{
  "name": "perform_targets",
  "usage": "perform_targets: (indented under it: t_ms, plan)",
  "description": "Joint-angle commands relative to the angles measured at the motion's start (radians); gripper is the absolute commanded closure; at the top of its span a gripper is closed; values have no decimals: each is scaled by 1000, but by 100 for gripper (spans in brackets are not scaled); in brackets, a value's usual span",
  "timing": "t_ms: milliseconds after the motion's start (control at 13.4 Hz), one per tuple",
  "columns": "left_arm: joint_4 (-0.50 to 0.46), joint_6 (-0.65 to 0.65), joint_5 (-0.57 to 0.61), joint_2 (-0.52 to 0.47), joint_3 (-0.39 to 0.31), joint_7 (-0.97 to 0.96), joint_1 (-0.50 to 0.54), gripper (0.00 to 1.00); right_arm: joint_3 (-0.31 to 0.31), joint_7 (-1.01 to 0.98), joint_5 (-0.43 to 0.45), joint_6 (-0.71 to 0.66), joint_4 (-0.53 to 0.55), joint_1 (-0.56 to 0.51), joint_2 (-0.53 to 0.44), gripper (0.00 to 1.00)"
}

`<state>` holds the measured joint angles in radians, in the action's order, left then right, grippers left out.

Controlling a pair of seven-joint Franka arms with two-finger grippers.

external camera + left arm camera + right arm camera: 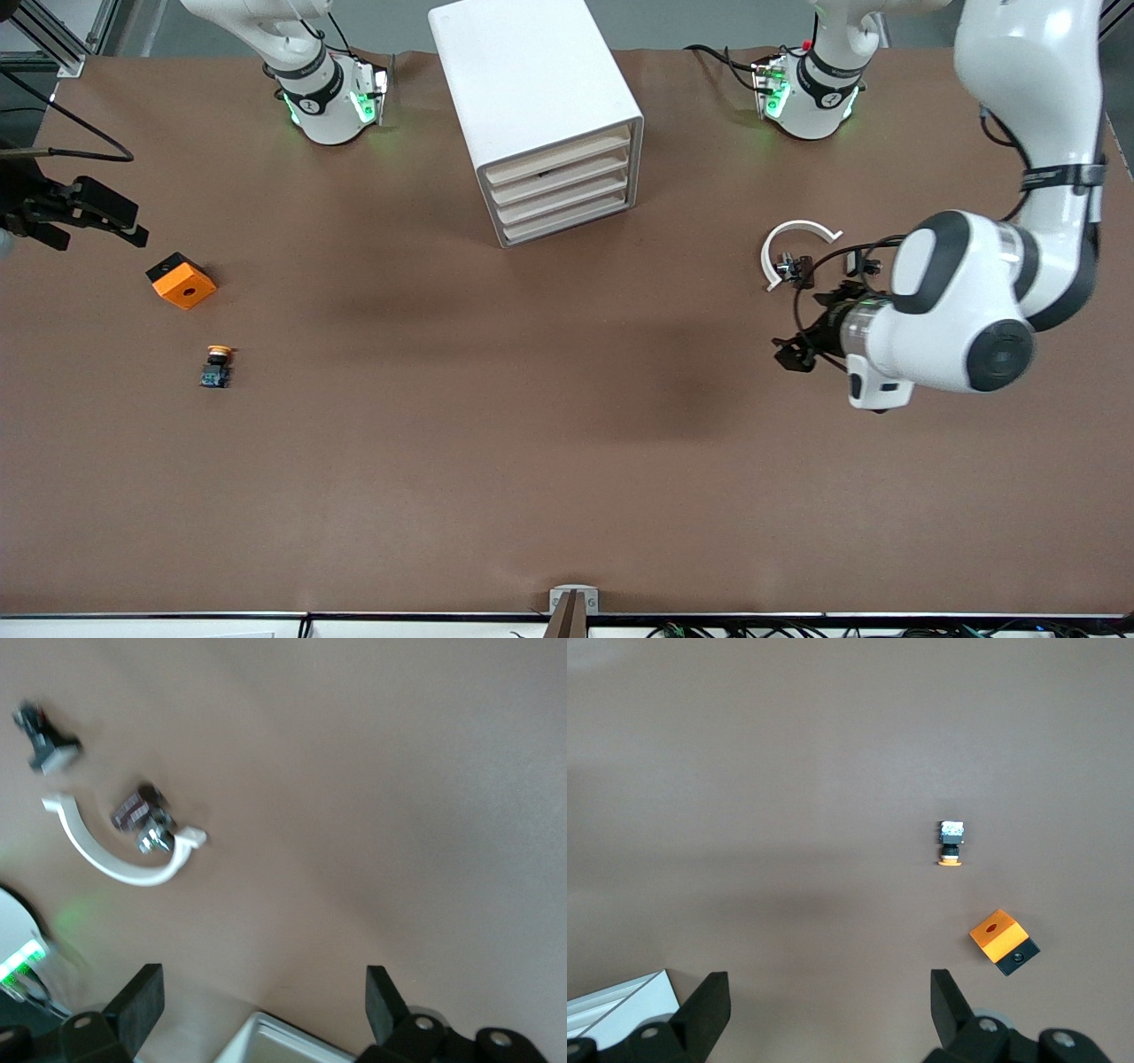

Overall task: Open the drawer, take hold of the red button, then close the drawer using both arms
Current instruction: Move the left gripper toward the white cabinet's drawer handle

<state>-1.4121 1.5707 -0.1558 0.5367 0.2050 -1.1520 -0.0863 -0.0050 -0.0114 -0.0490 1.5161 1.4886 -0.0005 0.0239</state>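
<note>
The red button is hidden from sight. The white drawer cabinet (532, 97) stands closed on the table (496, 461). From the cabinet, the left tool (795, 348) hovers toward the left arm's end with its fingers spread. The right tool (831, 992), also spread, hovers toward the right arm's end.

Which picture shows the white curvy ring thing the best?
The left wrist view shows the white curved plastic band best: it is large there, with the small metal part beside it plain to see. The front view shows it too, only small, beside the left arm's pincer. The right wrist view does not show it.
</note>
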Motion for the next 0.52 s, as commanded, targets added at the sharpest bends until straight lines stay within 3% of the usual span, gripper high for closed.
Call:
perform_targets:
  t_ms: [0, 447]
  plan:
    - [28, 12, -30, 45, -4, -194, -64, 0, -1, 7, 17, -17, -17, 4, 2, 0]
    - [25, 9, -94, 101, -4, -673, -174, 0, 0, 5, 14, -30, -13, 8, 8, 0]
